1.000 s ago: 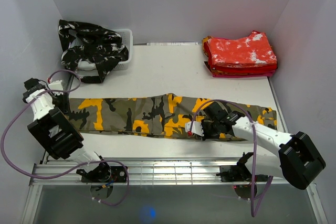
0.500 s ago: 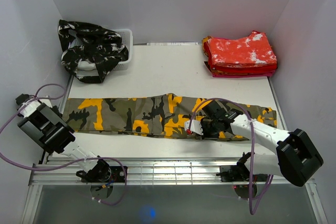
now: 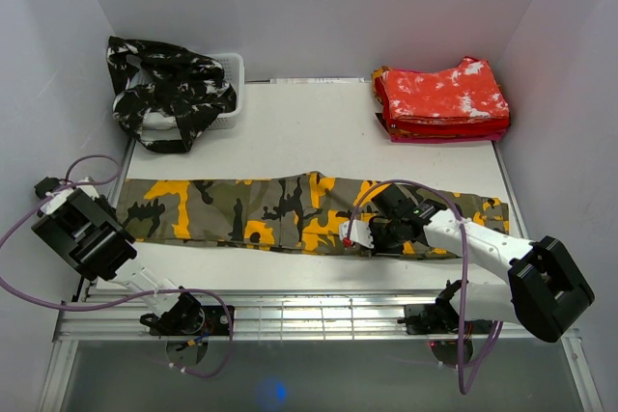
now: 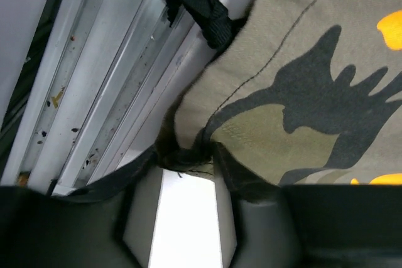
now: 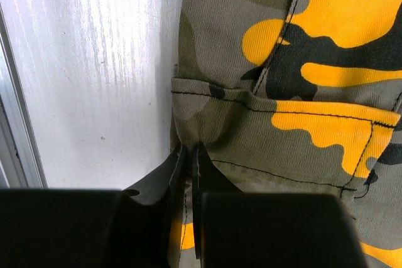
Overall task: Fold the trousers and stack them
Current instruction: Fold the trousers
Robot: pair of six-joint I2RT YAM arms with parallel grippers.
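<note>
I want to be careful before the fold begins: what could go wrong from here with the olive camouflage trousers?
1. The left gripper stands open with only the edge of the olive trousers at its fingertips, beside the table's rail; closing may catch too little and slip.
2. The right gripper is shut on a thin bit of the near edge by a pocket; it may lift one layer only, so the fold could come out uneven.
</note>
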